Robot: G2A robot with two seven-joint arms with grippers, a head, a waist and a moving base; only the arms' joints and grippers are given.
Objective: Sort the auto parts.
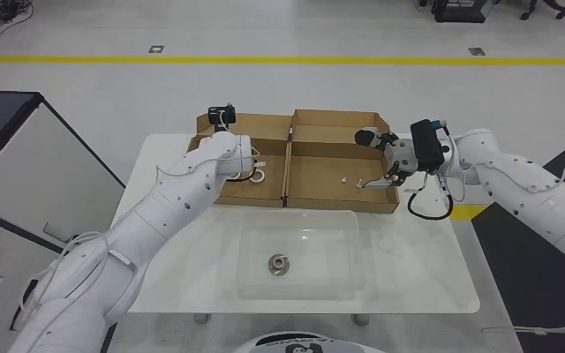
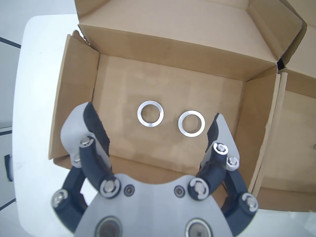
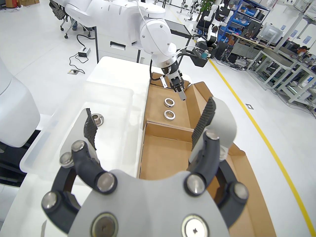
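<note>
One flanged part (image 1: 274,264), two rings (image 2: 139,113)

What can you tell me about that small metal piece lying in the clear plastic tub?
The metal piece is small, round and silvery, shiny like machined steel. It seems to have a wider flat flange at its base, a narrower raised collar above, and a hole through the middle. It lies flat with the hole pointing up, alone on the floor of the clear plastic tub, around the middle and away from the walls, nearer the robot than the cardboard boxes. Only the tub's floor touches it.
</note>
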